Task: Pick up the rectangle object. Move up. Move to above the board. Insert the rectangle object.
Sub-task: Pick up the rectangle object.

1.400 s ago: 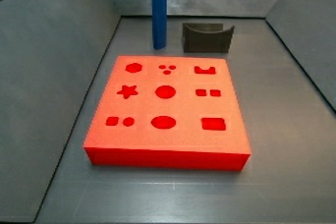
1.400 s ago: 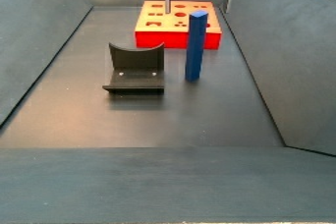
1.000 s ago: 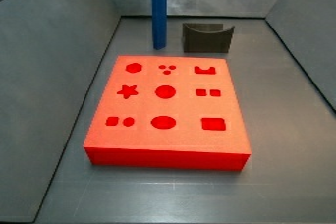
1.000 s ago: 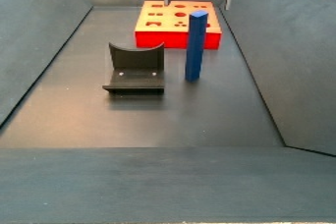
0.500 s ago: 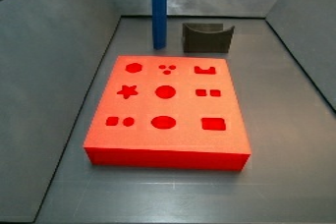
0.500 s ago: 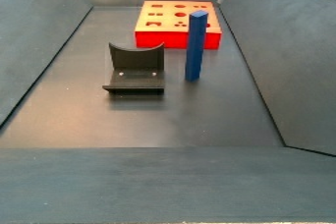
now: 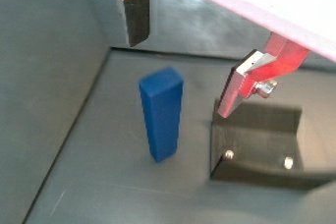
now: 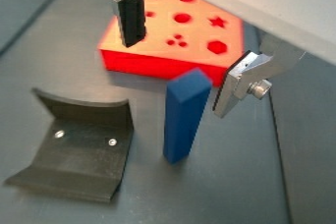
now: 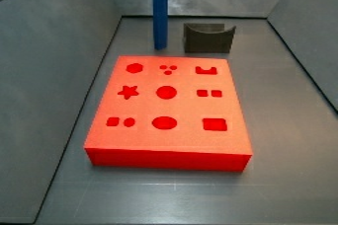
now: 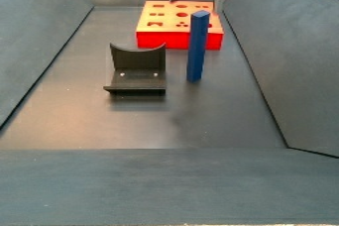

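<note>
Above the upright rectangle object, which stands near the board, the gripper hovers spread wide, positioned to straddle it.

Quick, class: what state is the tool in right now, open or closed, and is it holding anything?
The tool: open and empty, hanging above the upright rectangle object, its fingers spread wide and touching nothing.

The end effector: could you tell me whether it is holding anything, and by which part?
Nothing is held. The end effector is open above the upright rectangle object, its fingers clear of it.
</note>
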